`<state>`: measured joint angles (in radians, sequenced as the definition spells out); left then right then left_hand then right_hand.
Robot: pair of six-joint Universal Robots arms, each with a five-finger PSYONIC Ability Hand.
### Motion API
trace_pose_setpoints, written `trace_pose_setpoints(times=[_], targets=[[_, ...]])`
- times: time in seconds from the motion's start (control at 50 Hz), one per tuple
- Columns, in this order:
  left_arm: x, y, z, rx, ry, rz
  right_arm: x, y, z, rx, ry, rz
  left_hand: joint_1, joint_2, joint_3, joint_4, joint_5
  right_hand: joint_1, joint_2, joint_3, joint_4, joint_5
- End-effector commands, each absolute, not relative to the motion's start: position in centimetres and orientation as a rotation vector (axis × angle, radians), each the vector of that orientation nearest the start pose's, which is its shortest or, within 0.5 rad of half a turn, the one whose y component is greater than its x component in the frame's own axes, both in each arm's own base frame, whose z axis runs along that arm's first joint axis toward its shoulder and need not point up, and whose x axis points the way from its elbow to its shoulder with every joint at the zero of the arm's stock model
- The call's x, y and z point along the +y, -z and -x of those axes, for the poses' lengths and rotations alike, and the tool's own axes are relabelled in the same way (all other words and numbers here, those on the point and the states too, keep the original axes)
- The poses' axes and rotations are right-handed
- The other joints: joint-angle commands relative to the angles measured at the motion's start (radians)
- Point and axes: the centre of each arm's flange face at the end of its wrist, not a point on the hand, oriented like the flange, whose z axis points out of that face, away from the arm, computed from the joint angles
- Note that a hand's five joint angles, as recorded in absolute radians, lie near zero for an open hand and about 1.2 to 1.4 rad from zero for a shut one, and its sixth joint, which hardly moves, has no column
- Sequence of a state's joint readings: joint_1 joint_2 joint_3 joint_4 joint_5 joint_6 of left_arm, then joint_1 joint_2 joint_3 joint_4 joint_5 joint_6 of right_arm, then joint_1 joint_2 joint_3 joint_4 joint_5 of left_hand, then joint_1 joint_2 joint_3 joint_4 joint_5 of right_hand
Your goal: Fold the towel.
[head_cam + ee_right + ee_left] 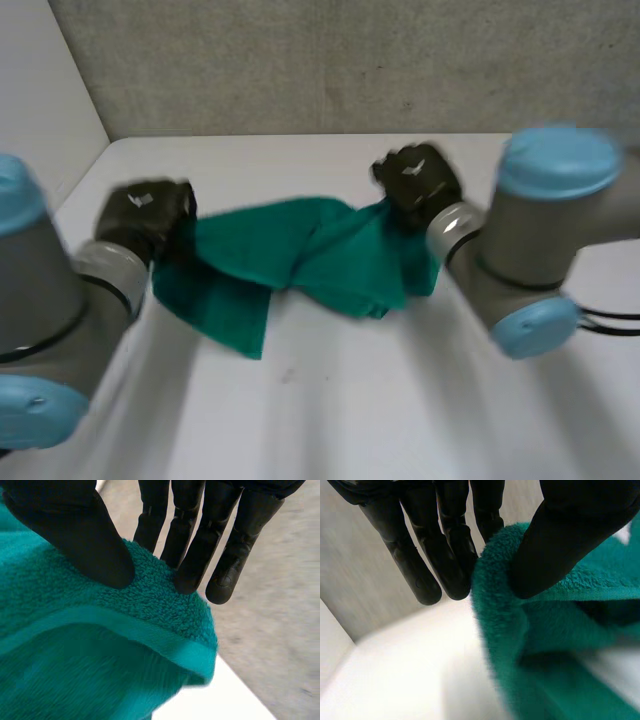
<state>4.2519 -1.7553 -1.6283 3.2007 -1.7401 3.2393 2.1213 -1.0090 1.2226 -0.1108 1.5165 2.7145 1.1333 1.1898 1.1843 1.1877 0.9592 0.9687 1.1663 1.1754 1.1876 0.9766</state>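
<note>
You see a white table [330, 400] running back to a rough grey wall [350, 60], with a plain white wall [40, 90] closing the corner at the head view's left.

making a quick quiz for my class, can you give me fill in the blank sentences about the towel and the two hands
1. The towel is ____ in colour.
2. The left hand pinches the towel's edge between its fingers and its ____.
3. The right hand is shut on the ____.
4. The table under the arms is ____.

Missing words: green; thumb; towel; white
</note>
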Motion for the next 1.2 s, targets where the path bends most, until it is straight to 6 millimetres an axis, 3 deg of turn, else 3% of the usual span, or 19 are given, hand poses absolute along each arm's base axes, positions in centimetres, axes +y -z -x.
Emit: trace_pose_setpoints(times=[0.02, 0.08, 0.2, 0.26, 0.28, 0.42, 0.52, 0.54, 0.62, 0.66, 0.7, 0.72, 0.78, 0.84, 0.88, 0.96, 1.08, 1.14, 1.2], targets=[[-20.5, -31.8, 23.5, 2.257, 2.372, -0.477, -28.3, -29.9, -27.9, 2.0, 2.113, 0.917, 0.263, 0.207, 0.212, 0.209, 0.263, 0.428, 0.23, 0.221, 0.209, 0.245], [-18.9, -33.5, 23.4, 2.244, 2.444, -0.539, -27.0, -32.0, -27.1, 1.983, 2.099, 0.939, 0.263, 0.207, 0.212, 0.209, 0.263, 0.428, 0.23, 0.221, 0.209, 0.245], [-18.7, -33.4, 23.5, 2.312, 2.453, -0.576, -26.5, -32.5, -27.3, 1.959, 2.038, 0.975, 0.263, 0.207, 0.212, 0.209, 0.263, 0.428, 0.23, 0.221, 0.209, 0.245], [-20.3, -30.4, 24.2, 2.441, 2.323, -0.579, -27.3, -31.5, -27.6, 1.985, 2.009, 0.979, 0.263, 0.207, 0.212, 0.209, 0.263, 0.428, 0.23, 0.221, 0.209, 0.245], [-20.9, -29.4, 24.4, 2.48, 2.272, -0.581, -28.2, -29.9, -28.3, 2.014, 1.967, 1.0, 0.263, 0.207, 0.212, 0.209, 0.263, 0.428, 0.23, 0.221, 0.209, 0.245], [-26.5, -20.5, 25.0, 2.707, 1.882, -0.548, -33.4, -24.2, -30.2, 2.143, 1.891, 1.002, 0.263, 0.207, 0.212, 0.209, 0.263, 0.428, 0.23, 0.221, 0.209, 0.245], [-28.2, -18.1, 26.4, 2.738, 1.833, -0.585, -36.5, -21.1, -30.9, 2.218, 1.919, 0.973, 0.252, 0.195, 0.201, 0.197, 0.251, 0.428, 0.23, 0.221, 0.209, 0.245], [-28.4, -17.9, 26.7, 2.736, 1.838, -0.594, -36.5, -21.1, -30.9, 2.218, 1.919, 0.973, 0.13, 0.073, 0.079, 0.075, 0.129, 0.428, 0.23, 0.221, 0.209, 0.245], [-29.6, -17.6, 27.9, 2.702, 1.901, -0.622, -37.8, -19.7, -31.2, 2.228, 1.926, 0.953, -0.408, -0.464, -0.459, -0.462, -0.408, 0.428, 0.23, 0.221, 0.209, 0.245], [-30.0, -17.8, 28.2, 2.69, 1.923, -0.62, -37.8, -19.4, -31.2, 2.235, 1.922, 0.952, -0.5, -0.556, -0.551, -0.554, -0.5, 0.084, -0.113, -0.122, -0.135, -0.098], [-30.2, -18.0, 28.2, 2.678, 1.943, -0.61, -37.7, -19.2, -31.2, 2.246, 1.912, 0.952, -0.529, -0.586, -0.58, -0.584, -0.53, -0.49, -0.688, -0.697, -0.709, -0.673], [-30.3, -18.2, 28.2, 2.674, 1.949, -0.609, -37.5, -19.0, -31.2, 2.256, 1.898, 0.952, -0.544, -0.6, -0.595, -0.598, -0.544, -0.63, -0.827, -0.837, -0.849, -0.812], [-30.1, -18.5, 28.0, 2.668, 1.952, -0.599, -37.1, -18.8, -31.0, 2.276, 1.871, 0.963, -0.652, -0.709, -0.703, -0.706, -0.652, -0.722, -0.919, -0.928, -0.941, -0.904], [-29.7, -19.3, 27.7, 2.659, 1.964, -0.588, -36.3, -18.9, -30.6, 2.294, 1.849, 0.97, -0.705, -0.762, -0.756, -0.76, -0.706, -0.728, -0.926, -0.935, -0.947, -0.911], [-29.3, -19.9, 27.3, 2.652, 1.974, -0.579, -34.7, -20.7, -29.9, 2.281, 1.842, 0.977, -0.758, -0.814, -0.809, -0.812, -0.758, -0.711, -0.908, -0.917, -0.929, -0.893], [-28.0, -20.6, 26.6, 2.659, 1.973, -0.565, -32.9, -21.2, -29.3, 2.288, 1.812, 0.989, -0.791, -0.847, -0.842, -0.845, -0.791, -0.693, -0.891, -0.9, -0.912, -0.875], [-24.9, -21.6, 24.8, 2.675, 1.946, -0.527, -31.1, -19.6, -29.0, 2.292, 1.729, 1.046, -0.87, -0.926, -0.921, -0.924, -0.87, -0.634, -0.832, -0.841, -0.853, -0.817], [-24.3, -21.6, 24.4, 2.689, 1.941, -0.488, -31.3, -19.3, -29.1, 2.294, 1.729, 1.044, -0.87, -0.926, -0.921, -0.924, -0.87, -0.62, -0.817, -0.826, -0.838, -0.802], [-22.7, -20.9, 23.3, 2.771, 1.896, -0.31, -32.3, -17.1, -29.4, 2.308, 1.715, 1.051, -0.873, -0.929, -0.924, -0.927, -0.873, -0.543, -0.741, -0.75, -0.762, -0.726]])
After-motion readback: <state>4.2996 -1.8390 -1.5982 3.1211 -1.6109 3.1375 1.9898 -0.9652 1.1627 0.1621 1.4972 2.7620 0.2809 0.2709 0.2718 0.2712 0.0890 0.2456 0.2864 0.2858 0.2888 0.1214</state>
